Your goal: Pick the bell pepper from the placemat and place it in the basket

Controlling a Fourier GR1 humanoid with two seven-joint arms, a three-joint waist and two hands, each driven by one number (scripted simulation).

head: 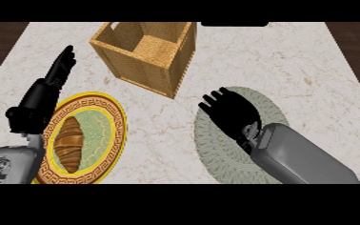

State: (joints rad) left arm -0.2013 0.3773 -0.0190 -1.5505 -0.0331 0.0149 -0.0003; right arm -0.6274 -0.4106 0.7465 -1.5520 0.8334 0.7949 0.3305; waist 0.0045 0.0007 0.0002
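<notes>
Marble counter [281,62]: right hand [228,114] over placemat [211,148], fingers curled down, grip can't tell; left hand [49,90] open by basket [144,57].

We are seeing two forearms cased in smooth grey shells, each ending in a black hand. The right forearm [299,159] is showing as a broad, rounded grey block with a soft sheen along its top edge, and a short metallic wrist piece is joining it to the right hand [228,114], whose matte black fingers are looking slim and segmented. The left forearm [15,164] is showing only a lighter grey corner, and the left hand [42,97] is looking equally black, long and jointed.
</notes>
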